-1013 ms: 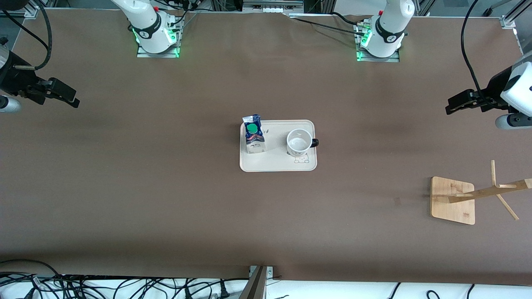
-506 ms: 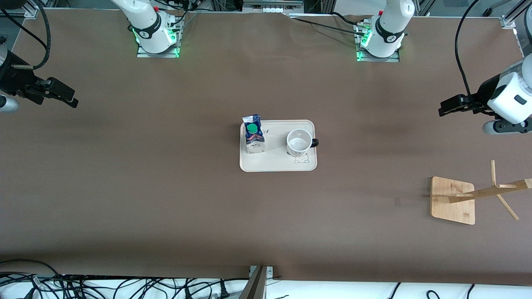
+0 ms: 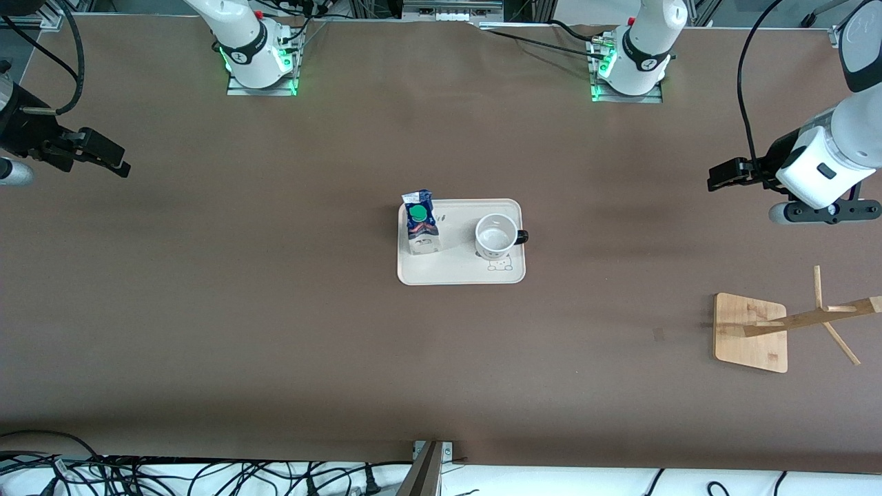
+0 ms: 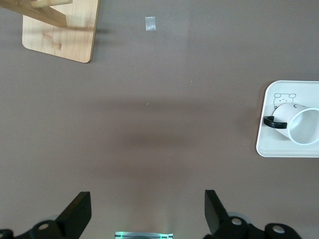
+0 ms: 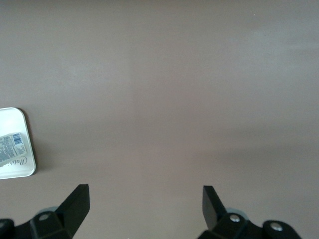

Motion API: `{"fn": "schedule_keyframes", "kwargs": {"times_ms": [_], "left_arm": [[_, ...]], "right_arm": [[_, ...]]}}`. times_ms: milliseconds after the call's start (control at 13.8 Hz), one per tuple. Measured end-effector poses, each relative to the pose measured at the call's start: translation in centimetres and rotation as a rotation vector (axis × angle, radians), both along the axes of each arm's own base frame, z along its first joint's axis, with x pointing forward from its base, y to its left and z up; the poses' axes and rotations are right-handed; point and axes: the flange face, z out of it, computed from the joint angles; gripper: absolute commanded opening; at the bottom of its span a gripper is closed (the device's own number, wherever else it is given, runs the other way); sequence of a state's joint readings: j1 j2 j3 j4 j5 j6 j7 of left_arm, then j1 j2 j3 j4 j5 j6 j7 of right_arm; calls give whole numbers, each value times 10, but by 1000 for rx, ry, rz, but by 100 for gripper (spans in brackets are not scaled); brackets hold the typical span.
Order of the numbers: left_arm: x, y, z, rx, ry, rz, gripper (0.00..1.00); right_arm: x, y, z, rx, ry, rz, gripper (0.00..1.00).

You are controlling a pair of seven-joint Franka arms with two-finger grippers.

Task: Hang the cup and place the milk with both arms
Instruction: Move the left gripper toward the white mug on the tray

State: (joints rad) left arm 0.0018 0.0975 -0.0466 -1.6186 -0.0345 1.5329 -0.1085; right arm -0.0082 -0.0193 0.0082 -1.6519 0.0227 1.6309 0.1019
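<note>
The cup (image 3: 496,235), a white mug with a black handle, stands upright on a cream tray (image 3: 460,274) at the table's middle. In the left wrist view the cup (image 4: 300,125) shows with its handle turned toward that camera. The milk (image 3: 420,227), a blue and white carton with a green cap, stands on the tray's end toward the right arm. Only its printed side (image 5: 10,144) shows at the edge of the right wrist view. My left gripper (image 3: 716,178) (image 4: 147,201) hangs open and empty over bare table at the left arm's end. My right gripper (image 3: 118,164) (image 5: 145,195) waits open over the right arm's end.
A wooden cup rack with a square base (image 3: 751,332) (image 4: 61,31) and slanted pegs stands toward the left arm's end, nearer the front camera than the tray. A small pale tape mark (image 4: 150,23) lies on the brown table beside it.
The left arm has swung its gripper toward the tray and slightly lower in the front view. The right gripper, cup and milk have stayed put.
</note>
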Motion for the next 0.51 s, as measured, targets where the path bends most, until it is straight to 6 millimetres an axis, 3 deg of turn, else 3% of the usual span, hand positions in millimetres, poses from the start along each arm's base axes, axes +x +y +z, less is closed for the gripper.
{"fn": "schedule_keyframes", "kwargs": {"times_ms": [506], "left_arm": [[-14,-60,-60,7,67,-103,100]], "right_arm": [[0,0,0,0,3,1,100]]}}
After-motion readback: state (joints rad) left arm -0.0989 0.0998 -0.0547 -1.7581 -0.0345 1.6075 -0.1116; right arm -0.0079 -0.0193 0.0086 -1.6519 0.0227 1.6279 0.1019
